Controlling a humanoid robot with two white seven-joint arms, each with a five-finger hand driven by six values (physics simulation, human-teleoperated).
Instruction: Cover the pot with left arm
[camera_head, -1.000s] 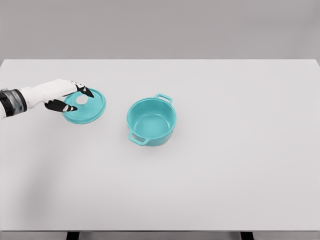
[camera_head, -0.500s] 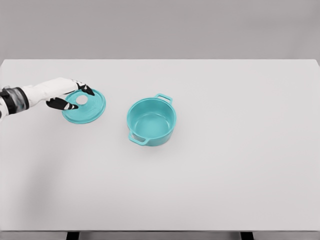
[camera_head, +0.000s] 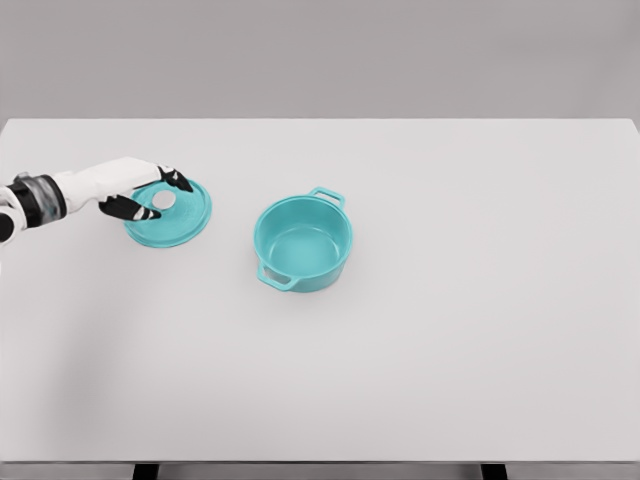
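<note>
A teal pot (camera_head: 303, 243) with two side handles stands open near the table's middle. Its teal lid (camera_head: 180, 224), with a pale round knob (camera_head: 163, 200), lies on the table about a pot's width to the left of it. My left hand (camera_head: 164, 199) reaches in from the left edge and sits over the lid. The thumb is on the near side of the knob and the black-tipped fingers (camera_head: 178, 181) on its far side, not yet gripping it. The right arm does not show.
The white table (camera_head: 450, 300) spans the whole view, with its front edge along the bottom. A grey wall stands behind it. Nothing lies between the lid and the pot.
The left forearm has swung slightly, bringing the wrist further into view, while the hand stays at the knob. The lid and the pot have barely moved.
</note>
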